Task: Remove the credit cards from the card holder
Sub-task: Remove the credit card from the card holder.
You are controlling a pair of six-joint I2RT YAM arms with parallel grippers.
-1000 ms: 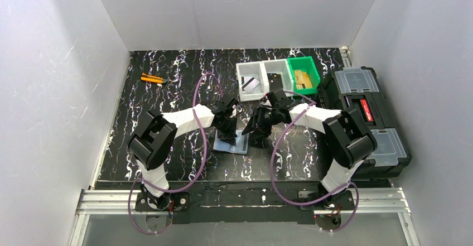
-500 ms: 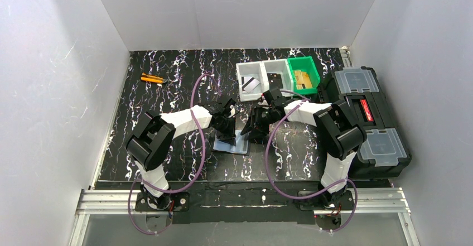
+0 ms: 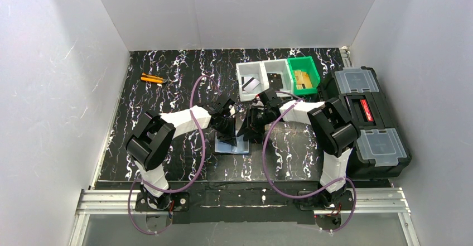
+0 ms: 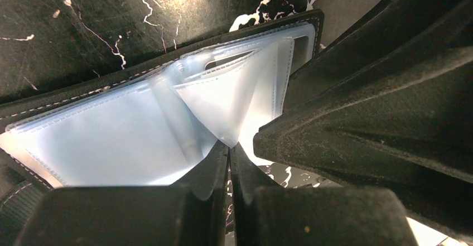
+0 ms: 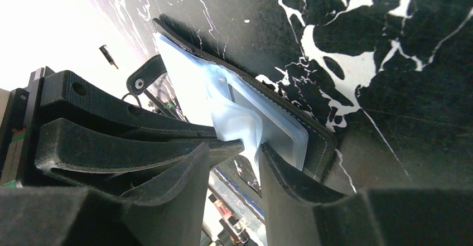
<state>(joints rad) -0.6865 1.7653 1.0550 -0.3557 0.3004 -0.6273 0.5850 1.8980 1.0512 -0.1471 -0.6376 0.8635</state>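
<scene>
The card holder (image 3: 232, 145) lies open on the table, its blue-grey clear sleeves up. My left gripper (image 3: 227, 129) is shut on the corner of one clear sleeve (image 4: 223, 98) and lifts it; its tips show in the left wrist view (image 4: 230, 146). My right gripper (image 3: 246, 133) is open at the holder's right edge, and in the right wrist view (image 5: 237, 150) one finger (image 5: 279, 173) touches the sleeve stack (image 5: 279, 131). One silvery credit card (image 3: 251, 83) with a dark stripe lies in the left white bin. Any cards inside the sleeves are not clear to see.
White bins (image 3: 262, 67) and a green bin (image 3: 310, 72) with tan blocks stand at the back. A large black toolbox (image 3: 368, 120) sits on the right. An orange tool (image 3: 151, 79) lies at the back left.
My right gripper has moved left, up to the holder's right edge and close beside my left gripper. The left gripper has stayed at the holder.
</scene>
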